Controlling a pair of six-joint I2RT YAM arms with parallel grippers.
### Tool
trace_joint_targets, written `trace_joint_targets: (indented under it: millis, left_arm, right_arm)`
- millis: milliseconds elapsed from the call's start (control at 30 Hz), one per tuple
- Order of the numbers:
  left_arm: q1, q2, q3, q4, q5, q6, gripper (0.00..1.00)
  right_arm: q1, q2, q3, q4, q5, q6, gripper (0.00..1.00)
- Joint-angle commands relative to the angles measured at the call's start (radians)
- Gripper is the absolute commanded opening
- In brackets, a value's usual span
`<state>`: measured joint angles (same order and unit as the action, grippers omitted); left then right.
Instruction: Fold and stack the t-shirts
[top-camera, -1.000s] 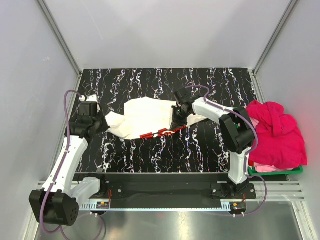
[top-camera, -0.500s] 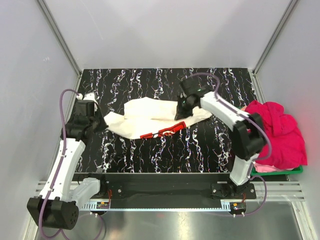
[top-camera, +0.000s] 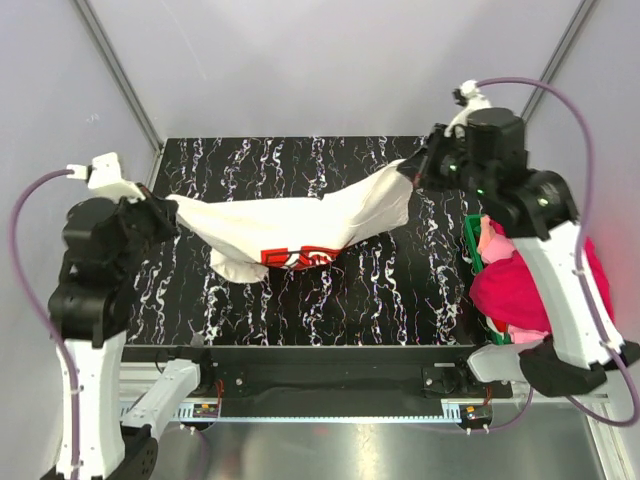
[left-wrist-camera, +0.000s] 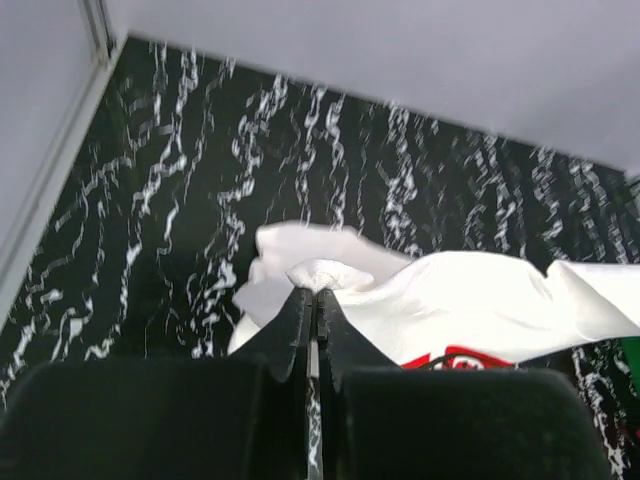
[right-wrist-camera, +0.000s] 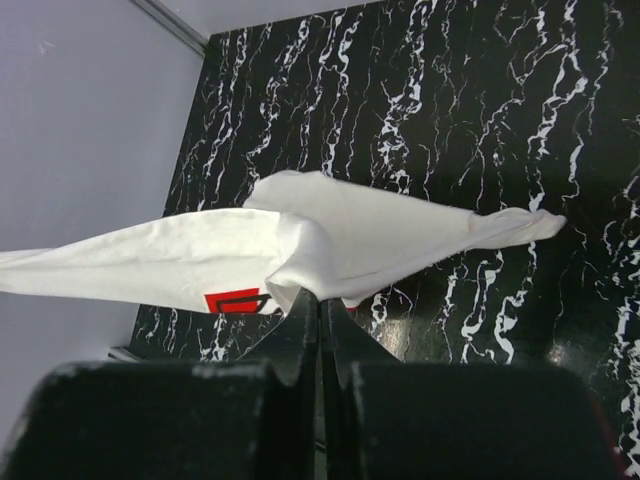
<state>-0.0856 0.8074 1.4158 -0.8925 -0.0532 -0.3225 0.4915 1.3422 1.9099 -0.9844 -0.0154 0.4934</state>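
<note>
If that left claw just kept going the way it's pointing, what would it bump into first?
The white t-shirt pinched in the left gripper; behind that, probably the black marbled table, though depth is unclear.

white t-shirt (left-wrist-camera: 450, 305) in pinched tool (left-wrist-camera: 313, 305)

Bright, even light falls from above in the top view, leaving hardly any shadow around the white t-shirt (top-camera: 300, 222). The glossy black desk (top-camera: 400, 300) under it carries a faint sheen. In the left wrist view the white t-shirt is blown out to near featureless white and the whole picture is soft. Just below the cloth, the left claw (left-wrist-camera: 314, 295) and right claw (right-wrist-camera: 320, 300) look dark and out of focus. Small glare spots dot the desk there in the right wrist view.
</note>
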Motion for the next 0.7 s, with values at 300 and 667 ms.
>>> trace_joint_targets:
  millis: [300,667]
  left_arm:
    - [-0.003,-0.197,0.392,0.092,0.036,0.149,0.0]
    - [-0.092,-0.059,0.557,0.145,-0.151,0.223,0.0]
  right_arm:
    - [-0.001,-0.44,0.018,0.206,0.144,-0.186,0.0]
    - [0.001,-0.119,0.46,0.196,0.256,-0.386,0.0]
